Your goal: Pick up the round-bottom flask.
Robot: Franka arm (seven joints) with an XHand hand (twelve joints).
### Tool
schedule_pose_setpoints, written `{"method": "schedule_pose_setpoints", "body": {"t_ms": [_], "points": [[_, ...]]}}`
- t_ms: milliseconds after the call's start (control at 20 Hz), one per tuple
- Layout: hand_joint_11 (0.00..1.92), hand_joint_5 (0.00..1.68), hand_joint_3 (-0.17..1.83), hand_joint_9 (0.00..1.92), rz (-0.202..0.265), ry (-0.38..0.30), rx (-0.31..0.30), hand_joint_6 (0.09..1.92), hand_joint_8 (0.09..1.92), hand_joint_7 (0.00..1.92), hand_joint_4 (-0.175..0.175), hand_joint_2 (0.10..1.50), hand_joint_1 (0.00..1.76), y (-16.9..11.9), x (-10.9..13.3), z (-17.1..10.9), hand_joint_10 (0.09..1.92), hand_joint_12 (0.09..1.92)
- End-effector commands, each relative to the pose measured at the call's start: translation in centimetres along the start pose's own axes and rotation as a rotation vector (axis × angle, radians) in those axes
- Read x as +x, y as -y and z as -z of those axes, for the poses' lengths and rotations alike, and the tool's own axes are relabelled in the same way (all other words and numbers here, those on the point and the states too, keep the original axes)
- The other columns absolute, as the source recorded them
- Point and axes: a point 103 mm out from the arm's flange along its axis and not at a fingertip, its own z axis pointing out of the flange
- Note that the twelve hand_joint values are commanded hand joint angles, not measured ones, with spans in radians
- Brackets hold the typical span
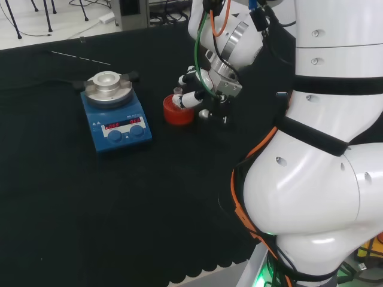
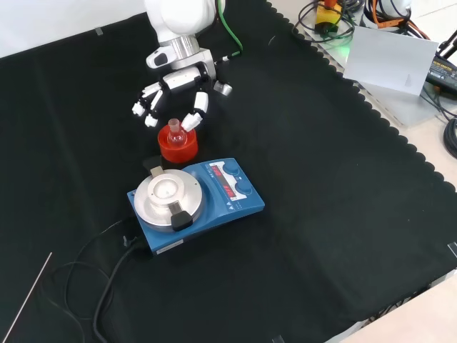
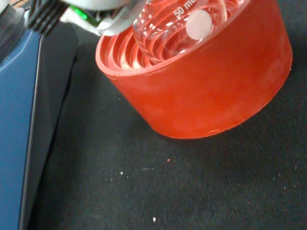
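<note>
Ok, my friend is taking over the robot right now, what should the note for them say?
Hand: open, fingers spread around the flask's neck, not closed on it yet.
Round-bottom flask: sitting upright in the red ribbed stand, on the black cloth just beyond the blue stirrer plate in the front view.
Done: hand brought to the flask.
Left: close the fingers on the neck and lift the flask out of the stand.

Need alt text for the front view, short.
The robot's black and white hand reaches down around the neck of a small round-bottom flask seated in a red ribbed stand, fingers not closed on it. A blue hotplate stirrer sits just in front on the black cloth.
</note>
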Motion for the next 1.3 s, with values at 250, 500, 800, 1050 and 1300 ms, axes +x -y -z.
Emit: {"method": "schedule_pose_setpoints", "body": {"t_ms": [250,500,800,1050,1300], "points": [[0.00,0.68,0.65,0.20,0.000,-0.007,-0.024,0.32,0.39,0.10,0.012,0.59,0.92,-0.07,-0.12,0.17,0.53,1.01],[0.00,0.62,0.65,0.21,-0.002,-0.008,-0.020,0.53,0.39,0.10,0.013,0.60,0.92,-0.11,0.09,-0.08,0.53,1.03],[0.00,0.64,0.65,0.22,0.010,0.000,-0.016,0.62,0.39,0.11,0.017,0.60,0.92,-0.28,0.36,-0.23,0.53,1.04],[0.00,0.65,0.66,0.22,0.001,0.000,-0.027,0.66,0.39,0.11,0.018,0.61,0.92,-0.21,0.38,-0.18,0.54,1.05],[0.00,0.67,0.66,0.24,-0.002,-0.002,-0.041,0.70,0.40,0.12,0.018,0.62,0.91,-0.20,0.28,0.00,0.54,1.06]]}}
